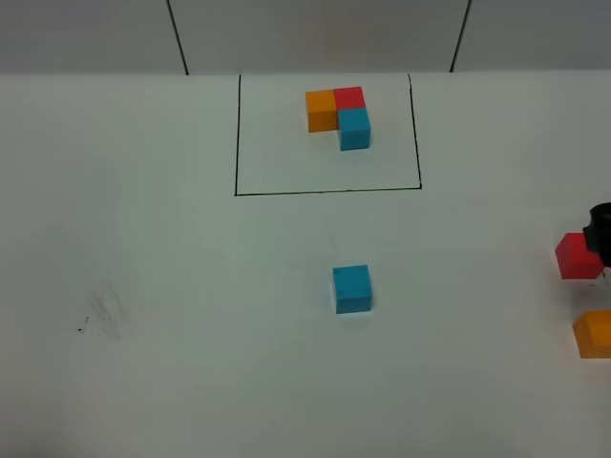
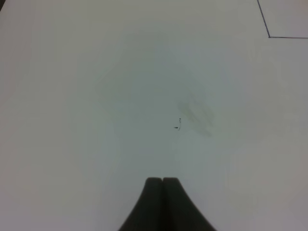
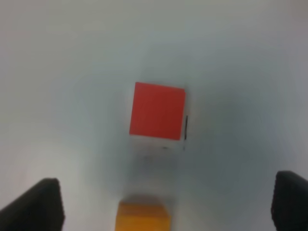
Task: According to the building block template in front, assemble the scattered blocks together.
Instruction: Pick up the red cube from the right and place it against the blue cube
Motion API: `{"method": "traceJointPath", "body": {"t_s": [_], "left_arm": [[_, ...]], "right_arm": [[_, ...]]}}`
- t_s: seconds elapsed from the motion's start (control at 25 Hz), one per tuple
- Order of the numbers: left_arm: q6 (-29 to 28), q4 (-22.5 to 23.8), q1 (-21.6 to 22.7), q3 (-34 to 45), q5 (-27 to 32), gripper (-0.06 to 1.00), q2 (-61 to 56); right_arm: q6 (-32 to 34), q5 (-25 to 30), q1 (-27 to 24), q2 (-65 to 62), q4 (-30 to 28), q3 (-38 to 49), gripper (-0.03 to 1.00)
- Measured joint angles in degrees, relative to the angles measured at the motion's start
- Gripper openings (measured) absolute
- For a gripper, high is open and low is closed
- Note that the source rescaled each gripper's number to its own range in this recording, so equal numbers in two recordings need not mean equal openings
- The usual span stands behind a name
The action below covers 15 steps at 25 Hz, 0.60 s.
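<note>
I see right gripper [image 3: 168,183] jaws wide apart near red cube [image 3: 158,111], holding nothing; left gripper [image 2: 162,182] fingers together, empty.

No readable txt, labels, nos. or brands; only tiny illegible pen scribble [image 1: 84,327] on table [image 1: 143,401], well left of loose blue cube [image 1: 352,289].

Template L [image 1: 339,116] sits outlined; blue cube [image 1: 351,288] central, red cube [image 1: 579,256] and orange cube [image 1: 594,334] rightward.
</note>
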Motion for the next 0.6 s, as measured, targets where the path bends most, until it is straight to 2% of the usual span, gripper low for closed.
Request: {"method": "traceJointPath", "body": {"t_s": [0.2, 0.6], "left_arm": [[0.0, 0.0, 0.0, 0.0, 0.0, 0.0, 0.0], [0.0, 0.0, 0.0, 0.0, 0.0, 0.0, 0.0]], "right_arm": [[0.0, -4.73, 0.0, 5.44, -0.18, 0.0, 0.85], [0.0, -10.79, 0.0, 14.69, -0.45, -0.25, 0.85]]}}
